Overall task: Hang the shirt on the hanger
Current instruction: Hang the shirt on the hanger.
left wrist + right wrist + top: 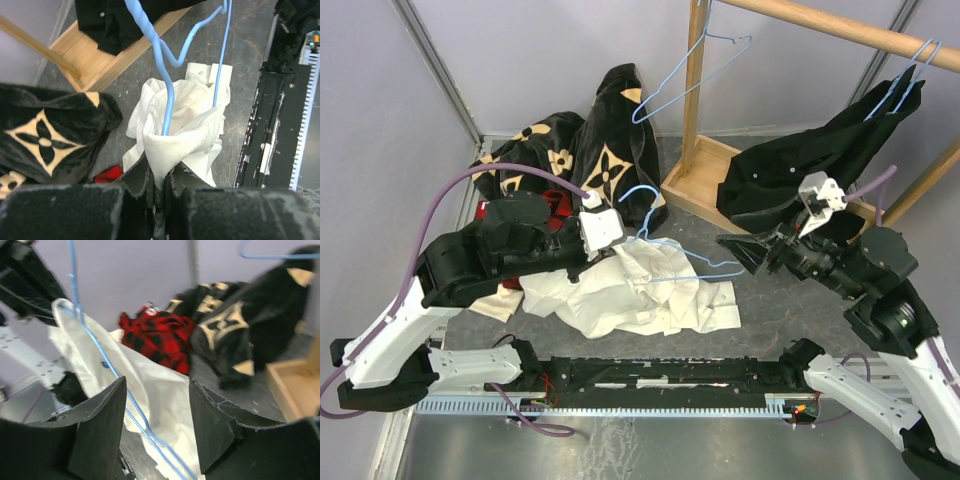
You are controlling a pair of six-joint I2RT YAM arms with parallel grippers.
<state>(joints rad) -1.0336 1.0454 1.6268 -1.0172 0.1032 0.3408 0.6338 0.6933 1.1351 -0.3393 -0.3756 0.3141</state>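
- Grey desk enclosed by pale lilac walls; a wooden rack stands at the back right.
- Left tool is pinched together on a fold of the white shirt, which lies crumpled at the desk's centre.
- Blue hanger wire enters that fold.
- Right tool has its jaws apart, with the hanger wire running between them.

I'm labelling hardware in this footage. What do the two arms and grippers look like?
Both the left arm and right arm have white lower links and bulky black joints. A purple cable runs to a white camera box at each wrist. The left gripper and right gripper have flat black wedge-shaped fingers.
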